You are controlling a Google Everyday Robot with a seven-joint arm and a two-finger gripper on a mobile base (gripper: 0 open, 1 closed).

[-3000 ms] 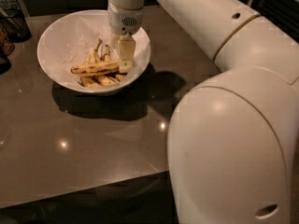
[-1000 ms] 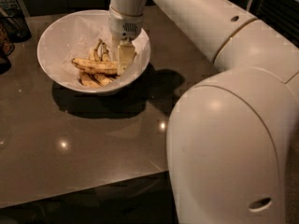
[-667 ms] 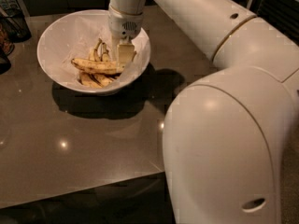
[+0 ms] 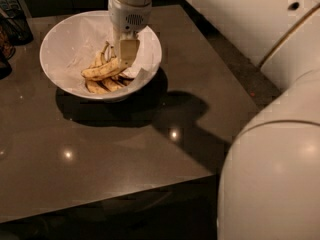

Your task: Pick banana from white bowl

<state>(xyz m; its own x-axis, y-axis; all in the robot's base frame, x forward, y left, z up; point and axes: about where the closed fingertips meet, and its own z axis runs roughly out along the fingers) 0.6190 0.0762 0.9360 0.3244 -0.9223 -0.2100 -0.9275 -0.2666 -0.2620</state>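
The white bowl point(image 4: 59, 33) stands at the back left of the dark table. In it lie several bananas. The longest, dull yellow banana point(image 4: 101, 70) lies across the top of the pile, its right end between the fingers of my gripper point(image 4: 125, 55). The gripper reaches down from above into the right half of the bowl and is shut on that end. The banana sits slightly raised over the shorter browned bananas point(image 4: 104, 86) below it.
The dark glossy table point(image 4: 110, 149) has its front edge near the bottom and its right edge to the right of mid-frame. Dark objects point(image 4: 7, 39) stand at the far left by the bowl. My large white arm point(image 4: 270, 149) fills the right side.
The gripper has closed in on the long banana's right end and the banana has risen a little over the pile. My arm's bulk has shifted at the right.
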